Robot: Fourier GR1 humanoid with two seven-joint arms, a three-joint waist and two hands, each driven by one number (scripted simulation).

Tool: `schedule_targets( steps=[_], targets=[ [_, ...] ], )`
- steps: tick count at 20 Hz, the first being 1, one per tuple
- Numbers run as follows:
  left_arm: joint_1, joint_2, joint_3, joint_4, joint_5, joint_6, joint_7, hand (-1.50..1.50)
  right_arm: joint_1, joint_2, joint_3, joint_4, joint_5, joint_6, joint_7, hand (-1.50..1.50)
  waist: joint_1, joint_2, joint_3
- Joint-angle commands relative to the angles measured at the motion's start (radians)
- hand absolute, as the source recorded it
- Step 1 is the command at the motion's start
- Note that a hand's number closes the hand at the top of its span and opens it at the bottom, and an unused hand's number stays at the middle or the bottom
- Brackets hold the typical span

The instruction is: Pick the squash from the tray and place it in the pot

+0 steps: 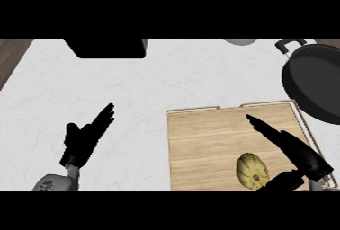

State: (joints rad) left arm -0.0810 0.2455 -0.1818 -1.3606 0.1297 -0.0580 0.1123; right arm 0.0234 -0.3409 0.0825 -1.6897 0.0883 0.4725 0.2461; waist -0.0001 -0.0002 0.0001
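A ribbed yellow squash (pixel 252 170) lies near the front edge of a wooden tray (pixel 206 143) with thin metal handles. My right hand (pixel 292 150) hovers over the tray's right part with its fingers stretched straight toward the far left; it is open, and its thumb lies just right of the squash. The black pot (pixel 315 83) stands beyond the tray at the right edge, partly cut off by the view. My left hand (pixel 85 137) rests open over the white counter at the left, fingers pointing away.
A black boxy object (pixel 109 47) sits at the counter's far edge, left of centre. A pale round object (pixel 240 41) peeks in at the far edge. Dark wood (pixel 12 58) borders the white counter at the far left.
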Motion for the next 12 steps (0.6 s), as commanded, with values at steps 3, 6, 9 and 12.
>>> schedule_targets(
  steps=[3,6,9,12],
  targets=[
    [-0.007,-0.028,0.015,0.076,-0.038,-0.032,-0.078,0.00,-0.015,0.078,-0.005,0.188,0.048,-0.026,-0.123,-1.50,0.001,0.002,0.000],
    [-0.051,-0.027,0.057,0.055,-0.025,-0.037,0.003,0.00,-0.082,0.102,-0.024,0.259,0.036,-0.013,-0.087,-1.50,0.002,0.001,0.000],
    [-0.030,-0.051,0.039,0.005,-0.042,-0.020,0.036,0.00,-0.015,0.090,0.003,0.257,0.090,-0.001,-0.196,1.50,0.001,0.001,0.000],
    [-0.046,-0.081,0.025,0.089,-0.078,0.001,-0.031,0.00,-0.011,0.053,0.056,0.257,0.192,-0.013,-0.307,1.50,-0.002,0.002,0.000]
  ],
)
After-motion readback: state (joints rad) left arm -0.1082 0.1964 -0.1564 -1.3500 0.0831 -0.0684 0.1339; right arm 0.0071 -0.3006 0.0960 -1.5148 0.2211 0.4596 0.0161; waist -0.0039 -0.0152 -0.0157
